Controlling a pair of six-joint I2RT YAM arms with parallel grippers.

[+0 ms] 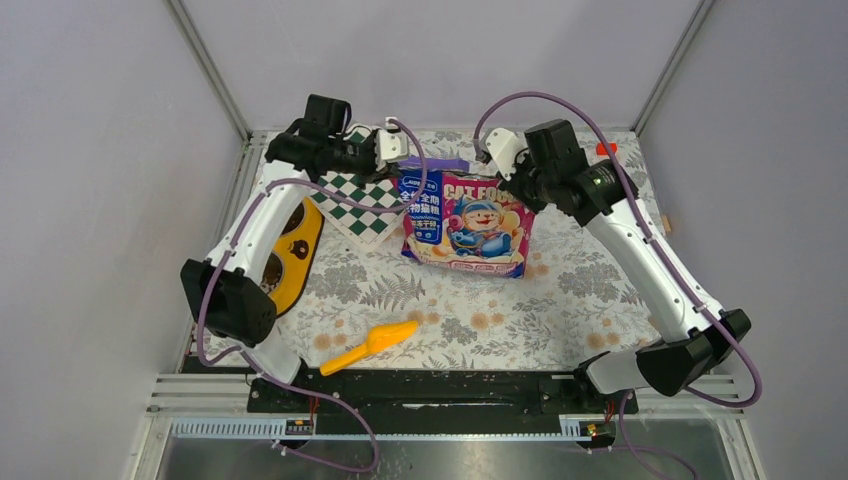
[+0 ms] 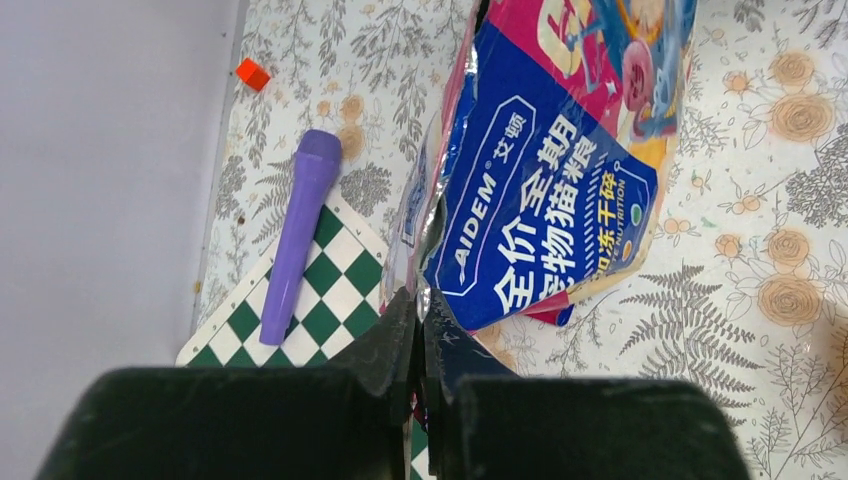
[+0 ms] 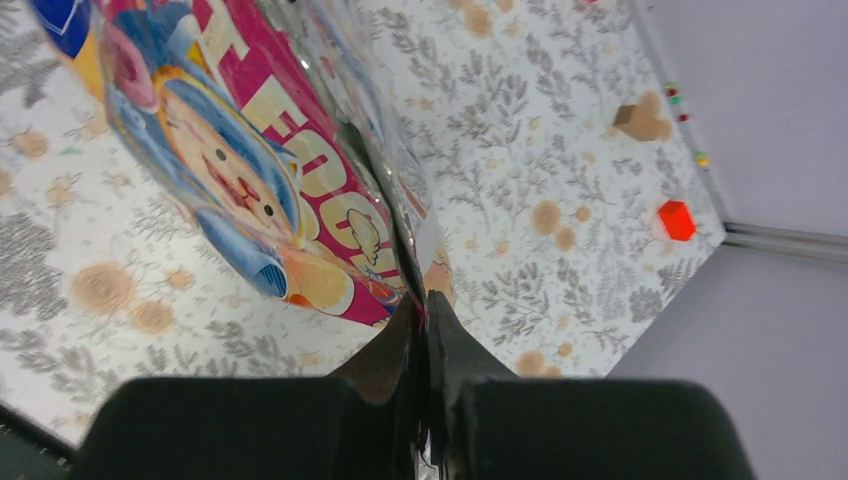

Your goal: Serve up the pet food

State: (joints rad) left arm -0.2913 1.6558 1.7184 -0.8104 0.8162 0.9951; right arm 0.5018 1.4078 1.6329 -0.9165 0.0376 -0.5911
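The pink-and-blue pet food bag [image 1: 465, 222] stands upright at the back middle of the table, held by both top corners. My left gripper [image 1: 397, 150] is shut on its top left corner; in the left wrist view [image 2: 420, 310] the bag's edge [image 2: 540, 190] runs between the closed fingers. My right gripper [image 1: 503, 152] is shut on the top right corner; the right wrist view [image 3: 422, 315] shows the bag [image 3: 250, 160] pinched there. No loose kibble can be made out. The orange scoop [image 1: 372, 345] lies near the front. The yellow double-bowl feeder [image 1: 290, 255] lies at the left, partly under my left arm.
A green-and-white checkered board [image 1: 362, 203] lies left of the bag, with a purple stick [image 2: 298, 230] on it. A small red cube [image 3: 677, 219] and a tan block [image 3: 640, 120] sit near the back right wall. The enclosure's walls close in the table.
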